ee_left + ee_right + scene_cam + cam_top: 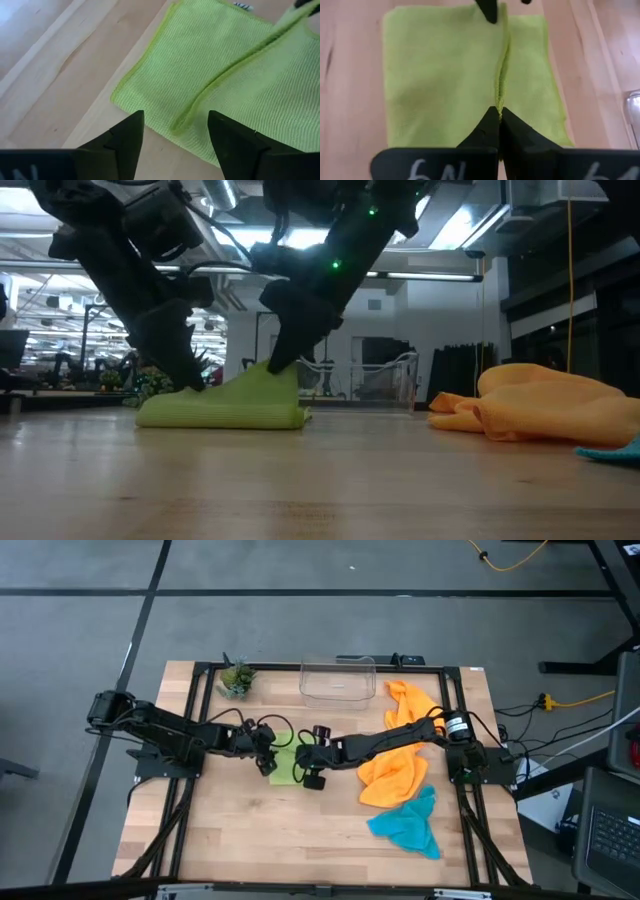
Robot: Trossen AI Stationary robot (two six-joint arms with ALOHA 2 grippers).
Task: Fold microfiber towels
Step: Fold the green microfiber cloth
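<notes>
Lime green microfiber towel (285, 762) lying partly folded on the wooden table (250, 830), in front of the clear plastic bin (338, 680). Right gripper (499, 116), fingers pressed together, pinches a raised edge of this towel, lifting it into a ridge. Left gripper (176, 131), fingers spread, is poised at the towel's opposite edge and holds nothing. Two orange towels (398, 755) lie heaped to the right of the green towel, under the right arm; the teal blue towel (408, 825) lies just in front of them.

Left gripper (175, 135) jaws apart; right gripper (499, 116) pinched.
</notes>
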